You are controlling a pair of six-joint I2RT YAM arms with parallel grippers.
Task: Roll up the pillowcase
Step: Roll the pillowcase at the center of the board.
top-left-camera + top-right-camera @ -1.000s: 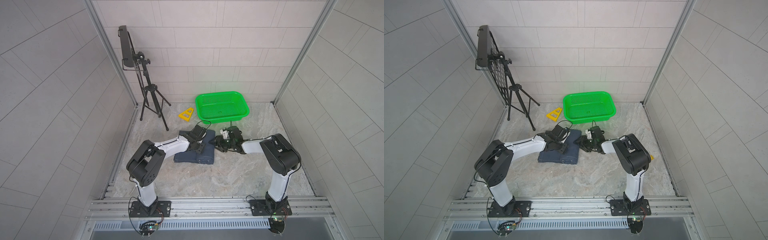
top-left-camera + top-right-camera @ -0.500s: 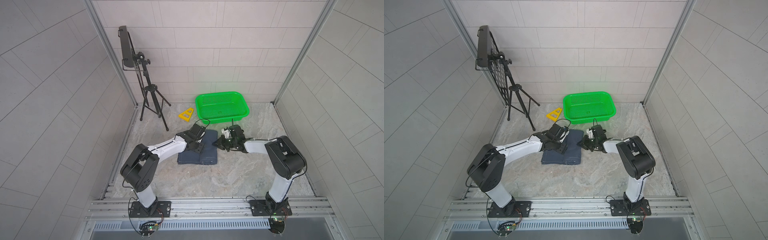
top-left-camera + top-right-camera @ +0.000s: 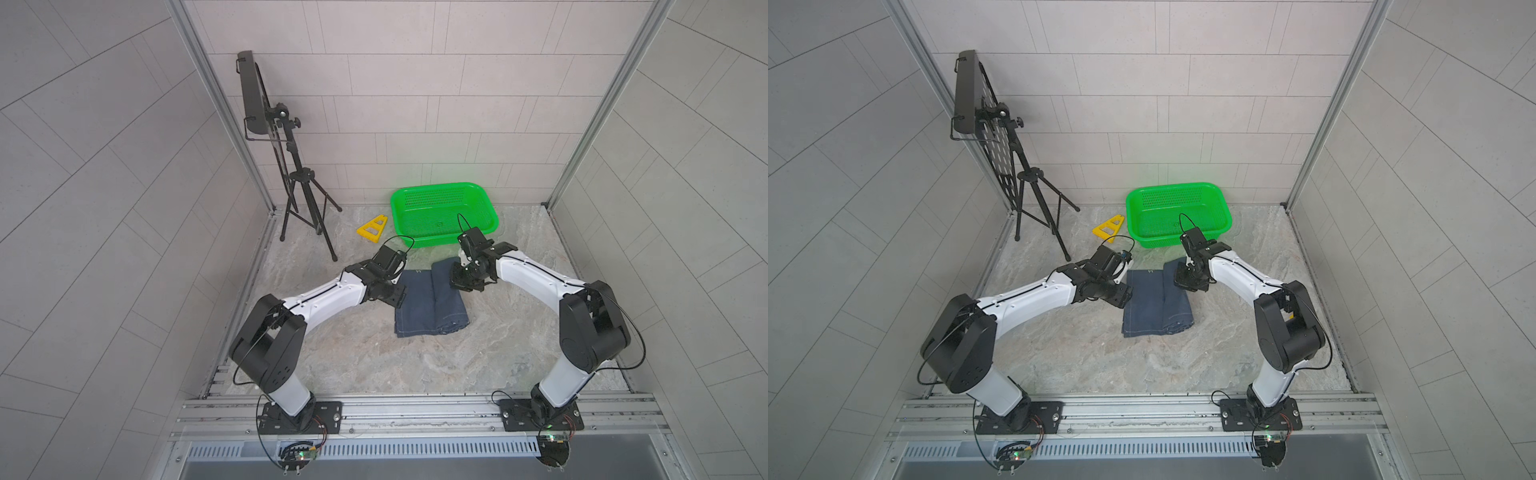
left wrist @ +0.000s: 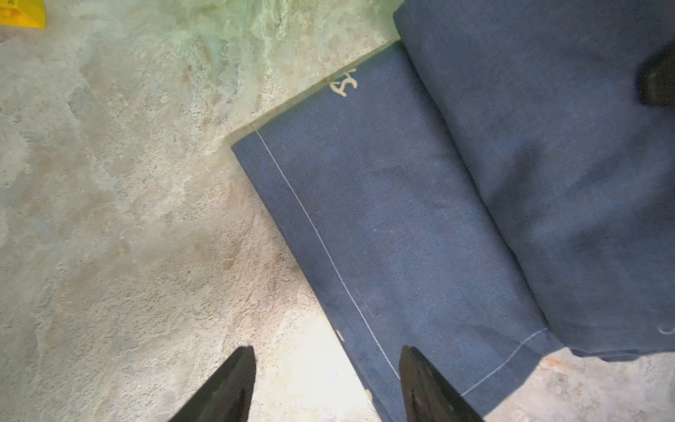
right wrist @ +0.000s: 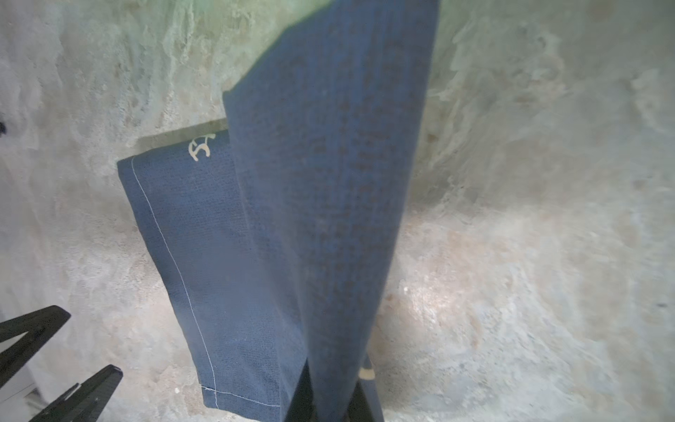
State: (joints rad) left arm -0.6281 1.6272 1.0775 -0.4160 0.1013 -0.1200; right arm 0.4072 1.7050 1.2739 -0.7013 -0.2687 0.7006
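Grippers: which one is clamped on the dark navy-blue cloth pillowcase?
The right gripper, shut on a lifted fold of the pillowcase; the left gripper hangs open, holding nothing.

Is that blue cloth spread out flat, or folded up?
Folded: the pillowcase lies in overlapping layers, one flap pinched up by the right tool.

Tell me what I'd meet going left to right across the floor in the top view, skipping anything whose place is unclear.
In a top view: tripod stand → yellow triangle → left claw → pillowcase → right claw. The green basket is left out, since it spans the pillowcase and right claw from behind.
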